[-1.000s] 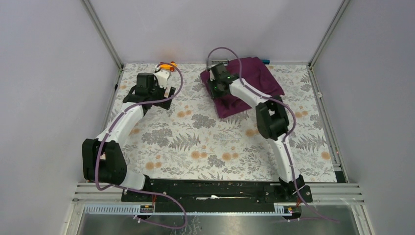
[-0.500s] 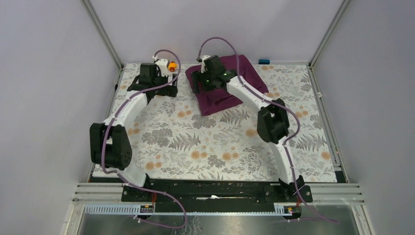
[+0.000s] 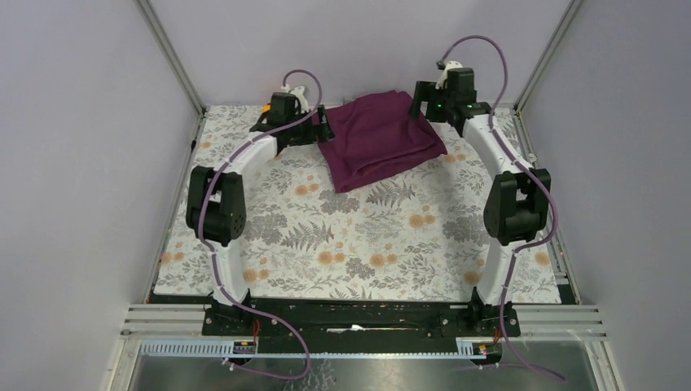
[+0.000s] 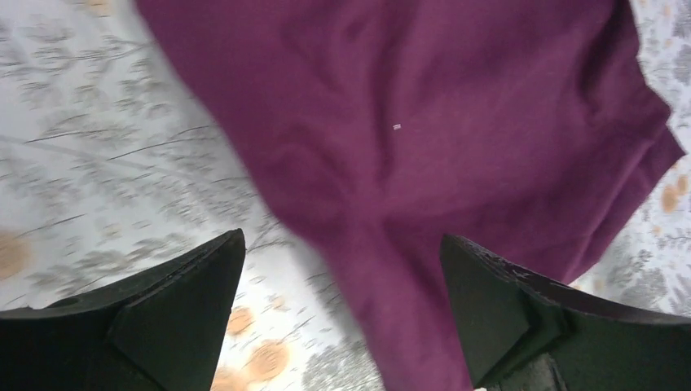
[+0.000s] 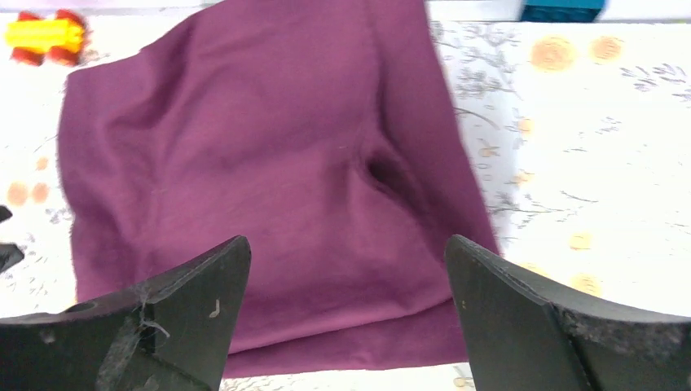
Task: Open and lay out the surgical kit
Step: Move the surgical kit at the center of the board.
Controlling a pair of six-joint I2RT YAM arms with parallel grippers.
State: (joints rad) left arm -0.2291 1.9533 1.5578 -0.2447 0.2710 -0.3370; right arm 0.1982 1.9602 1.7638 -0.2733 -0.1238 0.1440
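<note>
The surgical kit shows only as a folded dark purple cloth wrap (image 3: 379, 138) lying at the back of the table; whatever is inside is hidden. My left gripper (image 3: 320, 130) is open at the wrap's left edge. In the left wrist view the wrap (image 4: 456, 122) runs under the gap of that gripper (image 4: 342, 261), without touching the fingers (image 4: 187, 301). My right gripper (image 3: 418, 106) is open at the wrap's far right corner. In the right wrist view it (image 5: 346, 269) hovers over the wrap (image 5: 269, 179) with nothing between the jaws.
A small orange and yellow toy car (image 5: 45, 37) sits on the floral tablecloth (image 3: 350, 244) beyond the wrap's far left corner. A small blue block (image 5: 562, 10) lies by the back edge. Grey walls with metal posts (image 3: 171, 57) close in the table.
My right gripper opened, let go of the wrap and swung from its left side to its far right corner. The left arm moved right to the wrap's left edge. The wrap shifted slightly.
</note>
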